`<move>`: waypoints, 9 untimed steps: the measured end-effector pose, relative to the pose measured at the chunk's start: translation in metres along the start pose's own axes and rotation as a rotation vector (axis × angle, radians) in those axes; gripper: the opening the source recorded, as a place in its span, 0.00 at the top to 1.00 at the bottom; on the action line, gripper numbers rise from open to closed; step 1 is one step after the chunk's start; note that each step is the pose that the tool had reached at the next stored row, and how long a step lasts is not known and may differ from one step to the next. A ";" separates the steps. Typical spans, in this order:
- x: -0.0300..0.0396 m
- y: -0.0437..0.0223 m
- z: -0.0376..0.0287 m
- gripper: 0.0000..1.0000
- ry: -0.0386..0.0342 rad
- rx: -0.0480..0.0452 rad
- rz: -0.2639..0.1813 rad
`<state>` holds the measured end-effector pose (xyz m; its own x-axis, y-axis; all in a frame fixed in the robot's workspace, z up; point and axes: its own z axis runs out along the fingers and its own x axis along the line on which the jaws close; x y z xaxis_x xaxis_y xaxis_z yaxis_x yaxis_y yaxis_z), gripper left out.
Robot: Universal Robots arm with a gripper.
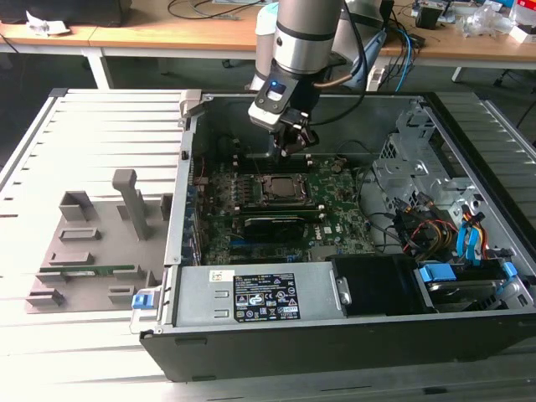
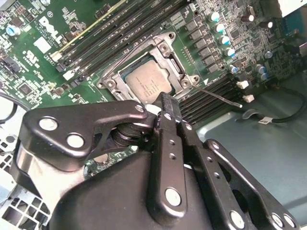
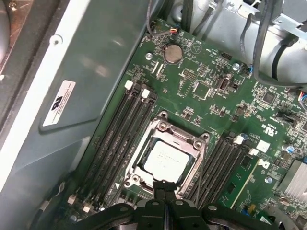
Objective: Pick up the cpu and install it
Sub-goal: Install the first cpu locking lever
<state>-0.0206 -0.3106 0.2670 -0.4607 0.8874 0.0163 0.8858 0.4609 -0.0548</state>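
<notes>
Second wrist view showed the cpu seated in the socket just ahead of my gripper, jaws pressed together, empty; install looked nearly done

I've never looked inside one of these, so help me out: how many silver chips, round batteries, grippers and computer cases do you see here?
Silver chip: 1
Round battery: 1
Gripper: 1
Computer case: 1
Total: 4
</notes>
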 end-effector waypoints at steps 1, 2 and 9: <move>0.0000 0.0000 0.0000 0.89 -0.0006 0.0002 -0.010; 0.0000 0.0000 0.0000 0.89 -0.0010 0.0003 -0.018; 0.0000 0.0000 0.0000 0.89 -0.0031 0.0009 -0.055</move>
<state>-0.0206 -0.3106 0.2670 -0.5090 0.8606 0.0162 0.8590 0.5091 -0.0548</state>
